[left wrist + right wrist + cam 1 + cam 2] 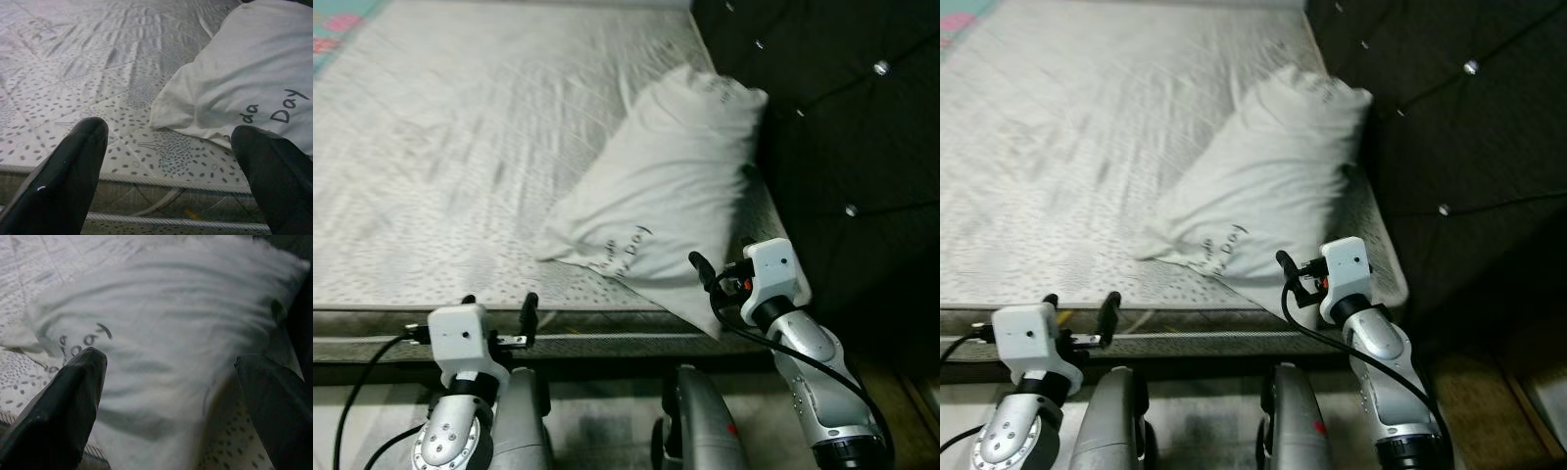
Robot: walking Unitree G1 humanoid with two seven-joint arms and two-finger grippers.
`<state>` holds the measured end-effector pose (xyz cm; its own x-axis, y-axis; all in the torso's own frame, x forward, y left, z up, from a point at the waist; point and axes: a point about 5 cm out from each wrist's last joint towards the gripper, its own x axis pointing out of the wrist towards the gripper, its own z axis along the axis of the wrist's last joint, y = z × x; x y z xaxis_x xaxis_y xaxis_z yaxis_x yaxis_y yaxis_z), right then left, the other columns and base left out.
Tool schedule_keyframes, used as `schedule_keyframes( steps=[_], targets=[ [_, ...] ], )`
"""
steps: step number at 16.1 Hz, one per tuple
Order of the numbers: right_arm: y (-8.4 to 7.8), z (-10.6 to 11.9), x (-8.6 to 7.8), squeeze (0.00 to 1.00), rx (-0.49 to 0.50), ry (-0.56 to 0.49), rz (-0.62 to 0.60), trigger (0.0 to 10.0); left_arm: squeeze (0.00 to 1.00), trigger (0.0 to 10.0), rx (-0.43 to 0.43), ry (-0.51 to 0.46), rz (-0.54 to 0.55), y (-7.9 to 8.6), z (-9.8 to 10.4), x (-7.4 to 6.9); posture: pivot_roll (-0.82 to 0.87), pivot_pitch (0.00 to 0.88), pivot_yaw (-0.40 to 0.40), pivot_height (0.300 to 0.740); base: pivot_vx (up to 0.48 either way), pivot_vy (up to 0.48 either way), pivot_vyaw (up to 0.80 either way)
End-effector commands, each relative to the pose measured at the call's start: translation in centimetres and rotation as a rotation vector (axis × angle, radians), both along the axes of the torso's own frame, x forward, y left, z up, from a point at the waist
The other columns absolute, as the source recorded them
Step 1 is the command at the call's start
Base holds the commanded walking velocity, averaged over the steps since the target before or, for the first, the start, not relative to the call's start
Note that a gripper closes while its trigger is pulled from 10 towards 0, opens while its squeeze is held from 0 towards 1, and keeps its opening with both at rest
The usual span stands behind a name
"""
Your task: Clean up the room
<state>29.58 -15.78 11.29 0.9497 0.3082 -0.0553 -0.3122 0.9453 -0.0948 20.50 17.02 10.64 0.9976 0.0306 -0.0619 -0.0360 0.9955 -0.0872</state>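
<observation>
Left gripper [168,147]: I see fingers spread, at grey dotted mattress [460,166] edge.
Right gripper [171,382]: fingers spread, near white lettered pillow [671,196].

The pillow [186,333] is smeared by blur in the right wrist view; its printed lettering [625,251] cannot be read in full.

A white pillow [1268,181] with dark lettering lies on the patterned mattress [1067,147], its far end pressed up against the black tufted headboard [1449,127]. The right gripper [1295,279] sits at the pillow's near corner, at the mattress edge; its fingers are spread apart. Over on the other side, the left gripper [1079,309] hovers at the mattress's piped edge, black fingers spread apart, holding nothing.
</observation>
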Motion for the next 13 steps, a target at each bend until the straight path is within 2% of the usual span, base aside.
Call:
schedule_keyframes(
  steps=[1,7,10,13],
  targets=[
    [0.0,-0.1,-0.3,0.0,0.004,0.013,-0.004,10.0,0.0,10.0,0.004,0.003,0.018,0.3,0.2,-0.4,-0.1,0.257,-0.057,0.615,0.0,0.0,0.0],
    [0.4,-0.9,-2.5,0.0,0.032,0.082,0.0,10.0,0.0,10.0,-0.005,0.029,0.001,-0.1,0.8,-1.7,-0.09,0.331,-0.065,0.615,0.0,0.0,0.0],
    [0.6,-0.9,-2.7,0.0,0.042,0.094,-0.002,10.0,0.0,10.0,-0.005,0.036,-0.003,-0.1,0.9,-1.8,-0.09,0.337,-0.062,0.587,0.0,0.0,0.0],
    [0.6,-0.7,-2.6,0.0,0.046,0.096,-0.008,10.0,0.0,10.0,-0.006,0.042,-0.008,-0.1,0.9,-1.8,-0.1,0.337,-0.059,0.582,0.0,0.0,0.0]
  ],
)
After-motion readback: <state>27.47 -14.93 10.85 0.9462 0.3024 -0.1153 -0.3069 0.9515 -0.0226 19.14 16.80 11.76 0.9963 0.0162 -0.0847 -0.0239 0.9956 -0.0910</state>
